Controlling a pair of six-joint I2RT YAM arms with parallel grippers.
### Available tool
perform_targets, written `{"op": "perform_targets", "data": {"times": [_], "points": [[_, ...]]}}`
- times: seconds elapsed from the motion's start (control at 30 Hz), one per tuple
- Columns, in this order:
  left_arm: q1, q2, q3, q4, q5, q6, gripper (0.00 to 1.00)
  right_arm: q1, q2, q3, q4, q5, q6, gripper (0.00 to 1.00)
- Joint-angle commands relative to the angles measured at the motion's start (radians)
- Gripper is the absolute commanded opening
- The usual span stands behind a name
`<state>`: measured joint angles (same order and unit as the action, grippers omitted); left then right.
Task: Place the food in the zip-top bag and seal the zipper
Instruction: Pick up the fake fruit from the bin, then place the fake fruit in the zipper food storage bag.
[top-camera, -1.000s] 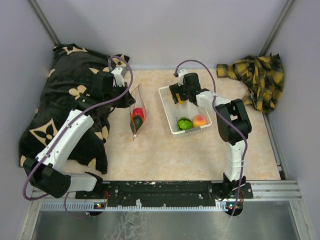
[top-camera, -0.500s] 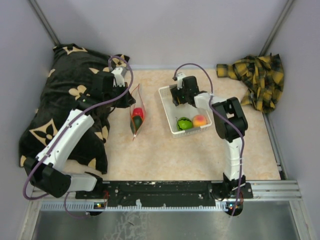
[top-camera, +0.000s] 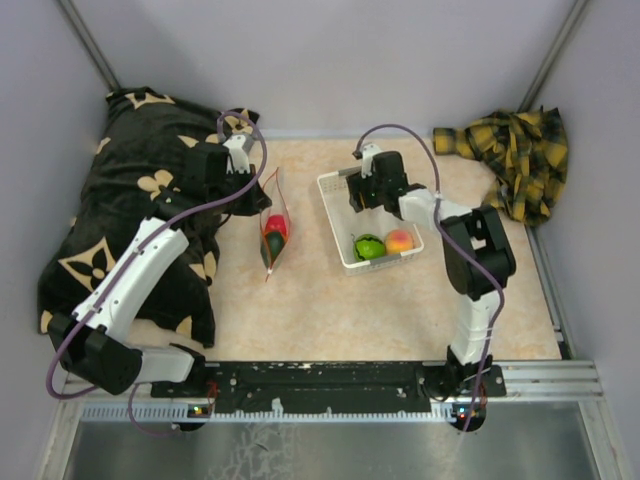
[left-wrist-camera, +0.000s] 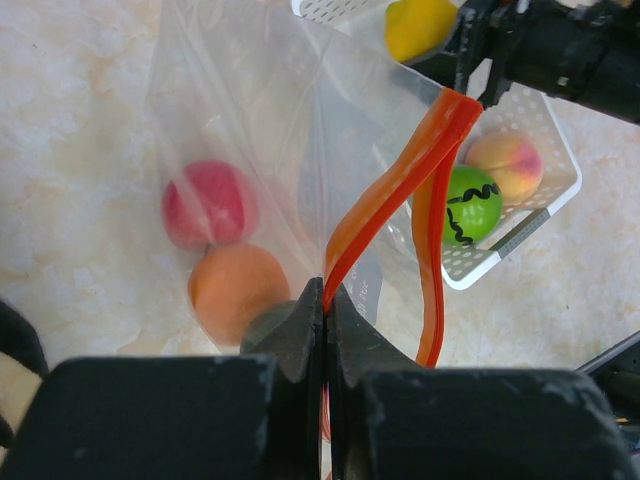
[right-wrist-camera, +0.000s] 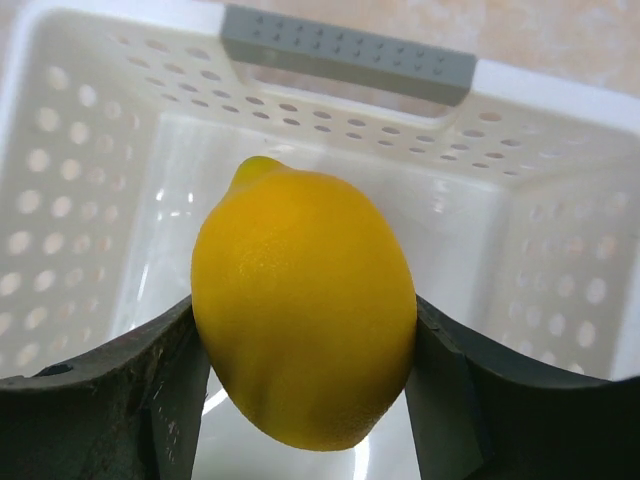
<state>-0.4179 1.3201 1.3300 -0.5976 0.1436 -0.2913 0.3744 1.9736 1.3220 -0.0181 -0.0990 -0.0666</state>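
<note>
The lemon (right-wrist-camera: 303, 320) sits pinched squarely between the right fingers (right-wrist-camera: 120, 400).

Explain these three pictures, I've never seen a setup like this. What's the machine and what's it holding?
Two white robot arms stand at a table's near edge. One picture looks down on both; the others come from cameras on each wrist. The left gripper pinches the red-orange zipper of a clear zip-top bag holding an apple, an orange and an avocado. The right gripper grips a yellow lemon over a white basket where a small toy watermelon and a peach lie. A black patterned cushion and a plaid cloth lie at the sides.
</note>
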Motion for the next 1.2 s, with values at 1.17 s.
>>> {"op": "perform_targets", "data": {"times": [1.17], "points": [[-0.114, -0.008, 0.023, 0.039, -0.148, -0.035, 0.0, 0.396, -0.657, -0.112, -0.122, -0.269, 0.535, 0.4]]}}
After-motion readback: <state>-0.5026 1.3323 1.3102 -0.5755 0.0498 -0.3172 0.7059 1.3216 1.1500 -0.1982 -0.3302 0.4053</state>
